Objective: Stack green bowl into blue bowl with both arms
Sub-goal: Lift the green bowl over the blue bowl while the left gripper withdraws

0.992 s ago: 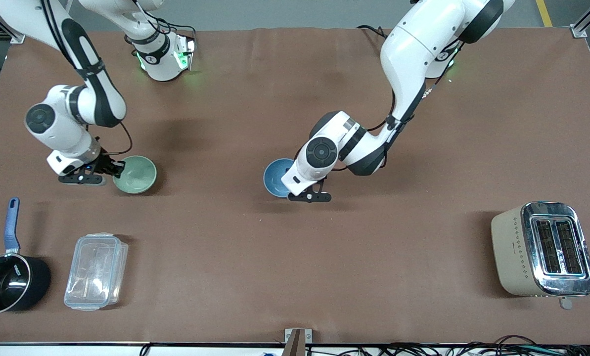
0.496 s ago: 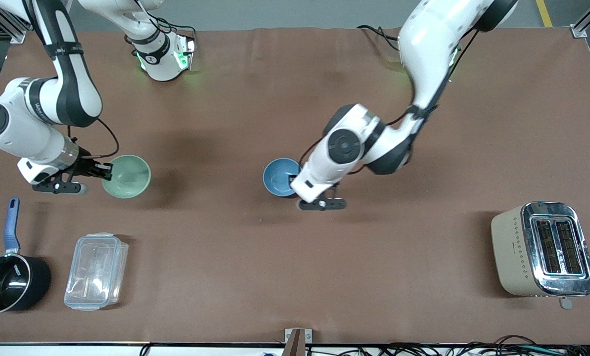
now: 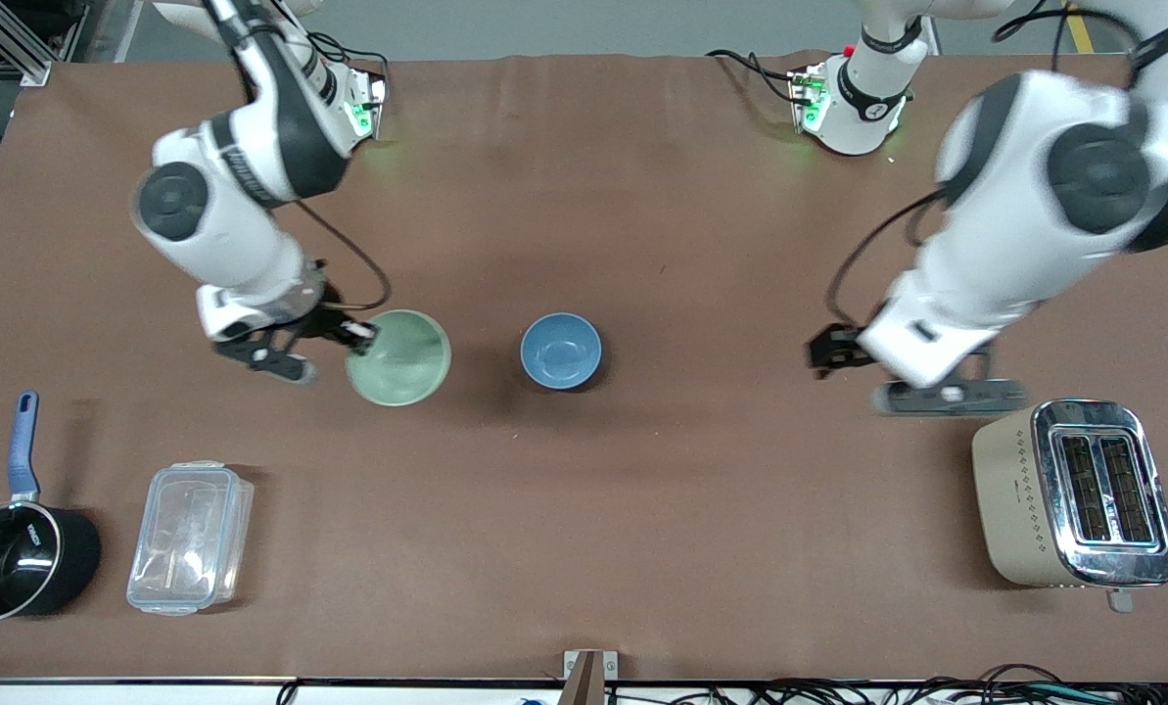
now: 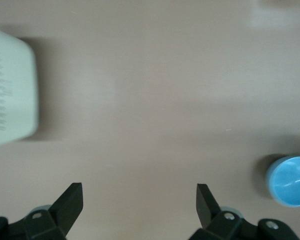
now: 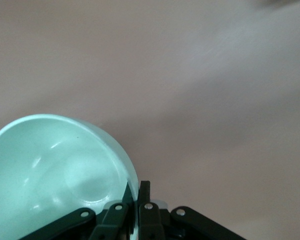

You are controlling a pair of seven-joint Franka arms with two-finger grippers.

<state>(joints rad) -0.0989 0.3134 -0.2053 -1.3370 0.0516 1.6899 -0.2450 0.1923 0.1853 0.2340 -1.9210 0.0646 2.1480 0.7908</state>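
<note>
The pale green bowl (image 3: 399, 357) hangs tilted above the table, beside the blue bowl toward the right arm's end. My right gripper (image 3: 360, 335) is shut on its rim; the right wrist view shows the green bowl (image 5: 50, 170) with one finger inside the wall and one outside, at my right gripper (image 5: 136, 192). The sky-blue bowl (image 3: 561, 351) stands upright on the table, empty. My left gripper (image 3: 831, 351) is open and empty in the air between the blue bowl and the toaster. In the left wrist view my left gripper (image 4: 139, 197) is wide apart and the blue bowl (image 4: 290, 181) shows at the edge.
A beige toaster (image 3: 1073, 494) stands at the left arm's end, near the front camera; it also shows in the left wrist view (image 4: 10, 95). A black saucepan with a blue handle (image 3: 11, 548) and a clear lidded box (image 3: 190, 537) sit at the right arm's end.
My right gripper has carried the green bowl from the right arm's end toward the blue bowl. My left gripper has let go of the blue bowl and swung away toward the toaster.
</note>
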